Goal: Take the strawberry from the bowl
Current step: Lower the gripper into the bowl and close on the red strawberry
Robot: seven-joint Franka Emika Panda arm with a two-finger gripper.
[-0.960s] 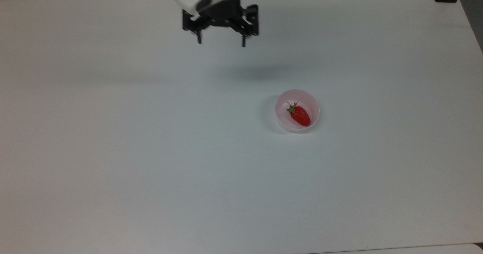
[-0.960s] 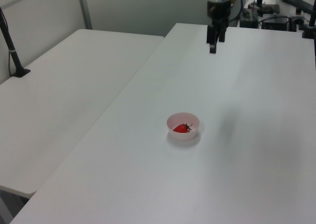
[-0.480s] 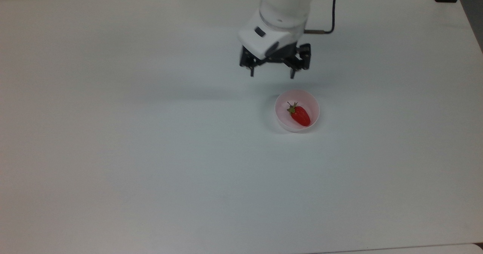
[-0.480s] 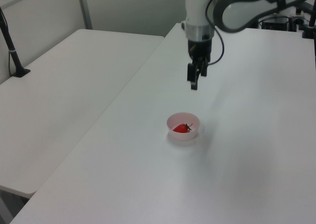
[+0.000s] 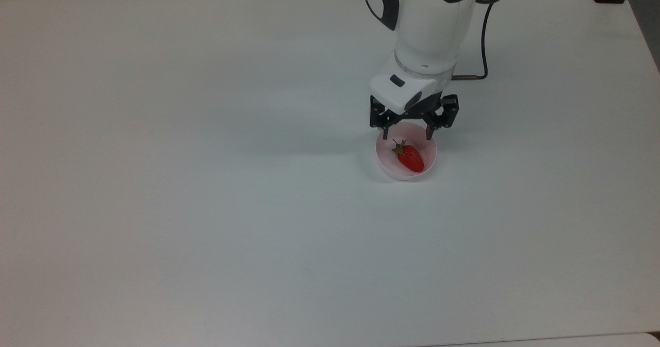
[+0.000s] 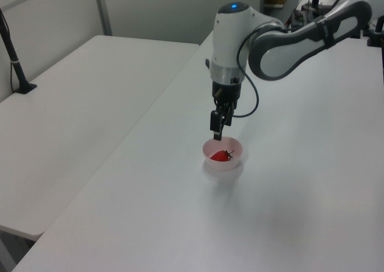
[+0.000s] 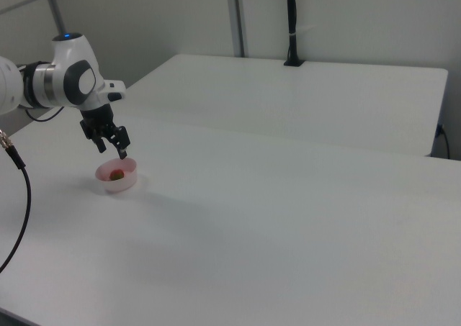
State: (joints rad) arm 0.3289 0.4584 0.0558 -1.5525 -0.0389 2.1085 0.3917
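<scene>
Since a moment ago my gripper (image 5: pixel 407 134) has swung over the bowl's (image 5: pixel 385 167) far rim in the top view, fingers apart. I see the strawberry (image 5: pixel 411 158) lying inside, unblocked, on the bare white table (image 5: pixel 206 182).
</scene>
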